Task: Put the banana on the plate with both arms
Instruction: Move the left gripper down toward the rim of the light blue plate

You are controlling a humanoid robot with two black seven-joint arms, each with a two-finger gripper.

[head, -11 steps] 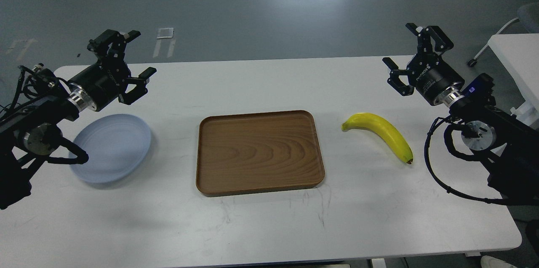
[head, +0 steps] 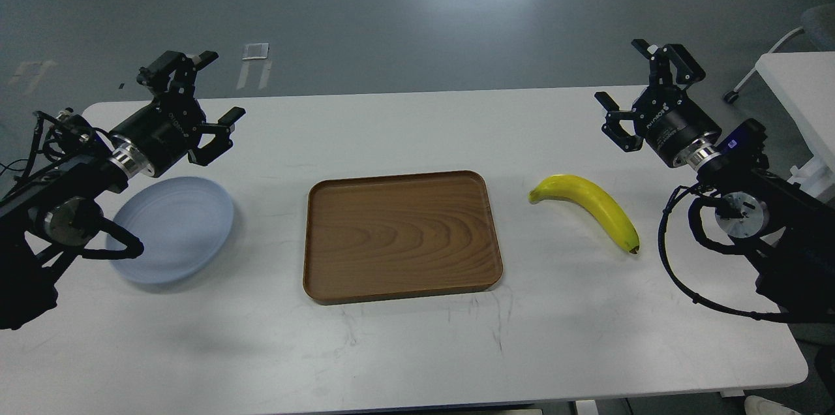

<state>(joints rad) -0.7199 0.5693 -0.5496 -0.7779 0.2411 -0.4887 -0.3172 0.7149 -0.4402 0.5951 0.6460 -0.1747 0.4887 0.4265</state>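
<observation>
Here, the curved bright yellow banana is seen lying on the white tabletop, just right of the rectangular brown wood-grain tray. The round pale blue-grey plate is set left of the tray, well apart from the banana. The right end effector is held spread wide and empty beyond the banana; the left end effector, likewise open and empty, is raised beyond the plate.

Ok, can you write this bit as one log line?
left hand open, empty | right hand open, empty | banana on table | plate bare
</observation>
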